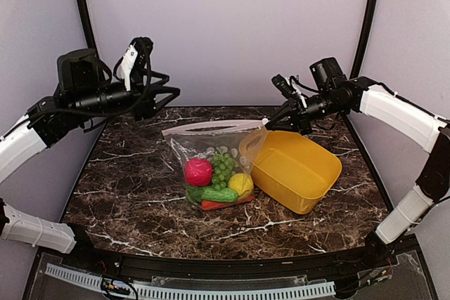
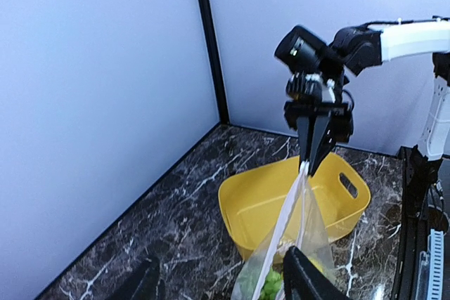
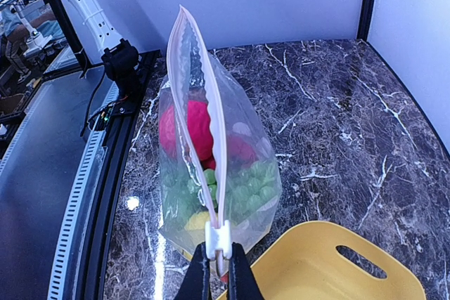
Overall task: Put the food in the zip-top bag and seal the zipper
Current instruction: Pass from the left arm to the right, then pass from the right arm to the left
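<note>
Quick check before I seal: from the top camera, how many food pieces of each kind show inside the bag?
Red ball: 1
Grape bunch: 1
Lemon: 1
Cucumber: 1
Carrot: 1
Total: 5 showing in the bag; more may be hidden behind these.

The zip-top bag (image 1: 184, 147) stands at the middle of the worktop (image 1: 126, 187), with the food (image 1: 218, 180) piled in its near part. A basket (image 1: 299, 170) lies just to its right, touching it. The zipper (image 1: 211, 128) runs along the bag's far edge; the right claw (image 1: 271, 123) pinches its right end, and the left claw (image 1: 174, 95) hangs apart to the left.
</note>
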Controlling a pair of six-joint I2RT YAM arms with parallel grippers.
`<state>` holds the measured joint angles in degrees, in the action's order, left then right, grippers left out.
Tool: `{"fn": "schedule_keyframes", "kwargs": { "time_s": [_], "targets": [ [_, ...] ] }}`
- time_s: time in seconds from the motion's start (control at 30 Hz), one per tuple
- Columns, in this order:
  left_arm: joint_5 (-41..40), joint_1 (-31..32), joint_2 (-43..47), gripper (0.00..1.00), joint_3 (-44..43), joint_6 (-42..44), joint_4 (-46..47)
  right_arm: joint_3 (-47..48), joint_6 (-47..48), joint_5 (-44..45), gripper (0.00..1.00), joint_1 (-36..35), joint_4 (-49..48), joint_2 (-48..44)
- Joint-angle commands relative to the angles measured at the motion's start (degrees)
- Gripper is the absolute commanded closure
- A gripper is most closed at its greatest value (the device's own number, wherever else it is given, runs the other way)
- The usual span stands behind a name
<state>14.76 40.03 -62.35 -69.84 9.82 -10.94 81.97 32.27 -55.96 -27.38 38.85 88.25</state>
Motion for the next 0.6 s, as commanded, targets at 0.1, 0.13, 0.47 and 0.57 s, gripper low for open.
{"fn": "schedule_keyframes", "kwargs": {
  "time_s": [0.1,0.13,0.47,0.57],
  "targets": [
    [2.6,5.6,-19.9,0.33,-23.1,-2.3,-9.3,0.6,0.1,-0.6,1.00,-0.2,-1.6,-1.9],
    [4.4,6.1,-23.1,0.33,-25.8,-3.2,-9.3,0.4,0.1,-0.6,1.00,-0.2,-1.7,-2.2],
    [11.8,10.0,-38.5,0.37,-37.2,-3.3,-11.5,-0.6,-0.1,-0.8,1.00,-0.4,-1.8,-4.4],
    [12.6,10.5,-40.5,0.41,-38.9,-3.2,-13.6,-0.5,-0.2,-0.4,1.00,-0.5,-1.7,-4.4]
  ]
}}
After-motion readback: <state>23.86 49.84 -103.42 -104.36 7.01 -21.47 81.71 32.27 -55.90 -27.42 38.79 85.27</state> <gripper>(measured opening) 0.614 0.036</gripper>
